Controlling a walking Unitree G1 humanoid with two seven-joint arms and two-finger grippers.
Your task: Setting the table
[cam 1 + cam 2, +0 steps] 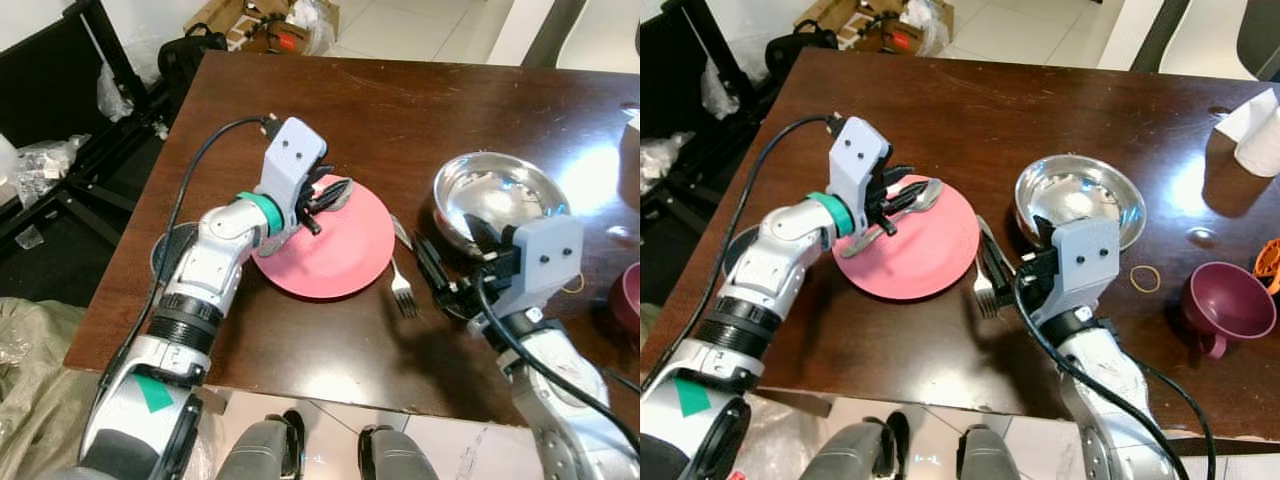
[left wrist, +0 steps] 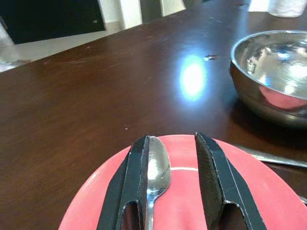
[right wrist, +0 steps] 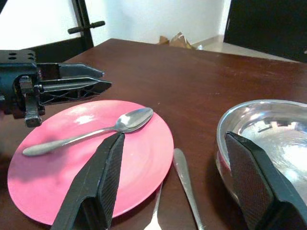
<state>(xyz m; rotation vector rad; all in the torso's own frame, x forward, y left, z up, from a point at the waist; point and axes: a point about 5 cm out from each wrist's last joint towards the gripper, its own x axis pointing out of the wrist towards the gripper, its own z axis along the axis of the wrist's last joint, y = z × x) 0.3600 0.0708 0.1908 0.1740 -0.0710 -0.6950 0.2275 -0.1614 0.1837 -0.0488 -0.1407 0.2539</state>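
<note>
On the dark brown wooden table (image 1: 1060,100), the round pink plate (image 1: 930,250) sits near the front edge with a silver metal spoon (image 3: 91,132) lying across it, while the left gripper (image 1: 898,198) hovers just above the spoon, its black fingers spread to either side of the bowl end and not pinching it. The right gripper (image 3: 175,184) waits with fingers wide apart, empty, between the plate and the shiny steel bowl (image 1: 1080,200), over the silver fork (image 1: 402,285) beside the plate. If the spoon is to be lifted off, I'd lower the left fingers squarely around it, close gently and raise it without dragging the plate.
</note>
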